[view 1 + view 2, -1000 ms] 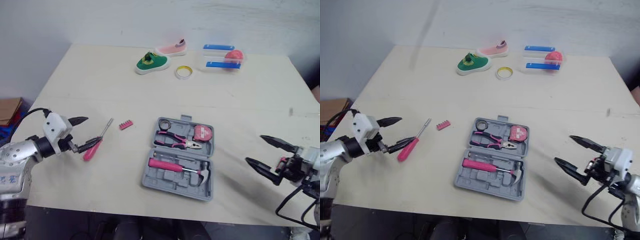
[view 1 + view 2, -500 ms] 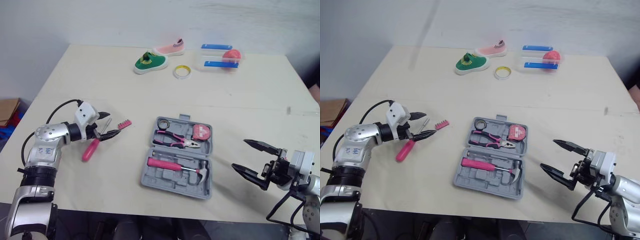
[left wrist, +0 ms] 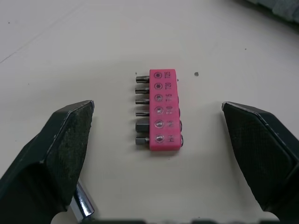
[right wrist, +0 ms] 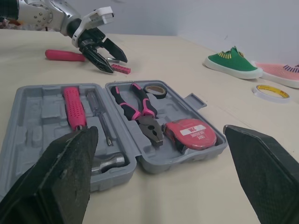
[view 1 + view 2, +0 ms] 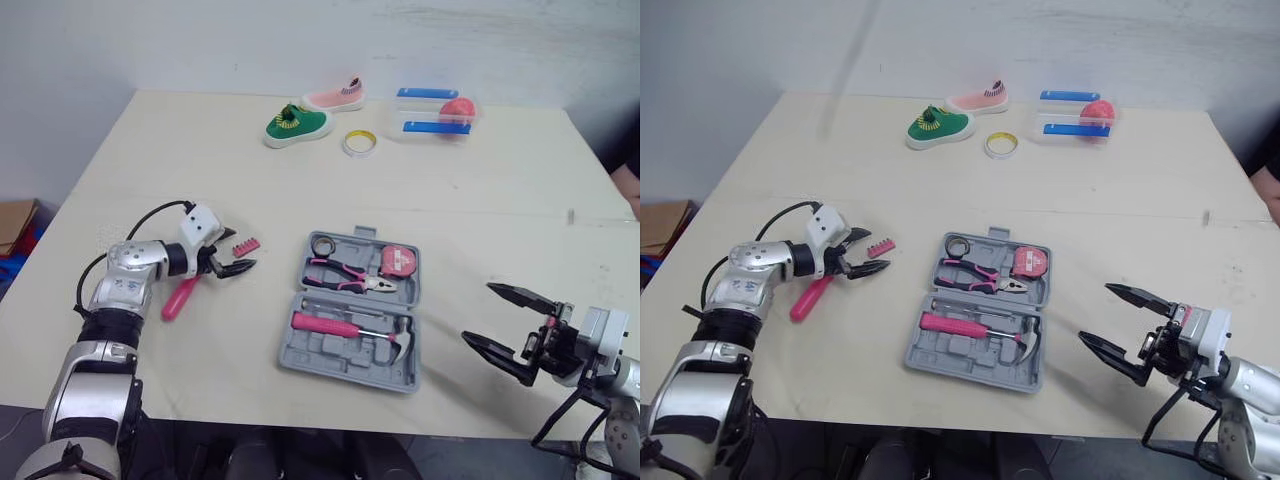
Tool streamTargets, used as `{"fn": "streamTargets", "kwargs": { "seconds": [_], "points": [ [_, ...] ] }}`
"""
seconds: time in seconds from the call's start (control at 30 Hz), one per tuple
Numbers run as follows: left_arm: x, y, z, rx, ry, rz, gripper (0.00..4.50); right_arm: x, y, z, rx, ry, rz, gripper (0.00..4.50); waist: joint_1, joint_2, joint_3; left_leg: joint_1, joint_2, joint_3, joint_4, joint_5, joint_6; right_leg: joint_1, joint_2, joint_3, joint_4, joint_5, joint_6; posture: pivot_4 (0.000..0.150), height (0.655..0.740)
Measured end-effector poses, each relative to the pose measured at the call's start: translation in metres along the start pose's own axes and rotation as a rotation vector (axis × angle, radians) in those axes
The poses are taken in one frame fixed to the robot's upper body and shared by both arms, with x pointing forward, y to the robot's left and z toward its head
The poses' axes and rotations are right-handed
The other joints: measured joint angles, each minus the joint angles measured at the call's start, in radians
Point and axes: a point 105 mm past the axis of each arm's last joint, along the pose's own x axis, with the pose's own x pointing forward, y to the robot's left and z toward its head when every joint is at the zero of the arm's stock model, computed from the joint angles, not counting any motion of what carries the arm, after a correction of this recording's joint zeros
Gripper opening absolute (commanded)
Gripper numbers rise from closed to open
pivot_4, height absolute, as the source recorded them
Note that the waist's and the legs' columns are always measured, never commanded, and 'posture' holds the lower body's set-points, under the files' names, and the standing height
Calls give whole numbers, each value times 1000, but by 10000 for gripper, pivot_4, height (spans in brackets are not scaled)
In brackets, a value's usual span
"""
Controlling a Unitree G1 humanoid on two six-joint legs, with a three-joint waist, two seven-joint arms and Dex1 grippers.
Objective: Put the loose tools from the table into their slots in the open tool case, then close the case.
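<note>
The table is pale cream. The tool case is grey, and in it are a pink-gripped hammer, pink-and-black pliers and a pink-red tape measure with a white label. At its nine o'clock lie a pink bit holder with silver bits and a pink-handled screwdriver. At twelve o'clock are a green shoe and a pink shoe.

Pink bit holder and screwdriver lie beside the open case.

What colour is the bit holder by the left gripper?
The bit holder is pink; clearest in left wrist view.
</note>
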Motion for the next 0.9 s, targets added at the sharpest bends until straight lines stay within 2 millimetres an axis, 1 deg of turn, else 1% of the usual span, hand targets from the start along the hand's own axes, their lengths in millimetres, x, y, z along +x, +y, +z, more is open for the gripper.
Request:
{"fn": "streamTargets", "kwargs": {
  "seconds": [0.1,0.17,0.2,0.3,0.37,0.4,0.43,0.63,0.77,0.87,0.9],
  "points": [
    [3,0,0,-13,-4,-4,44441,0,0,0,-1,1,0,45000,1,0,0,0,0,0,0,0,0,0,0,0,0,0,0,1500,7400],
    [5,-2,0,-23,-4,-19,39182,-1,0,0,-3,1,-2,45000,1,0,0,0,-1,0,0,0,0,0,0,0,0,0,0,1500,7400],
    [6,-2,0,-28,-4,-27,37821,-1,0,0,-3,1,-2,45000,2,0,0,0,-1,0,0,0,0,0,0,0,0,0,0,1500,7400],
    [9,-8,-1,-38,-11,-61,25501,0,-1,1,-6,0,-2,45000,2,0,0,1,-1,0,0,0,0,1,0,0,1,0,0,1500,7400],
    [11,-10,-1,-41,-12,-74,15023,0,-1,1,-7,-1,-2,45000,2,0,0,1,-1,0,0,0,0,1,-1,0,2,0,0,1500,7400],
    [11,-11,-2,-42,-11,-78,12013,0,-1,1,-7,0,-3,45000,2,0,0,2,-1,0,1,0,0,1,-1,0,3,0,0,1500,7400],
    [11,-11,-2,-44,-11,-78,7895,-1,-2,1,-8,0,-6,45000,2,0,0,2,-1,0,1,0,0,1,-1,0,4,0,0,1500,7400],
    [9,-10,-4,-48,-13,-74,7362,-4,-5,4,-22,1,-25,45000,2,0,0,3,-1,-1,0,1,0,1,-2,0,6,0,0,1500,7400],
    [4,-12,-2,-25,-66,-70,7362,-4,-5,4,-23,0,-24,45000,-1,0,0,2,0,0,-1,0,-1,-1,-2,0,5,0,-1,1500,7400],
    [-2,-20,20,32,-163,-120,7362,-3,-6,4,-24,0,-23,45000,1,-2,1,-1,1,-1,-1,0,-1,-3,-1,-1,6,0,-1,1500,7400],
    [-6,-24,34,79,-205,-151,7362,-3,-6,5,-26,-1,-20,45000,1,-3,2,-1,1,-1,0,0,-1,-3,-1,-1,5,0,-1,1500,7400]
  ]
}}
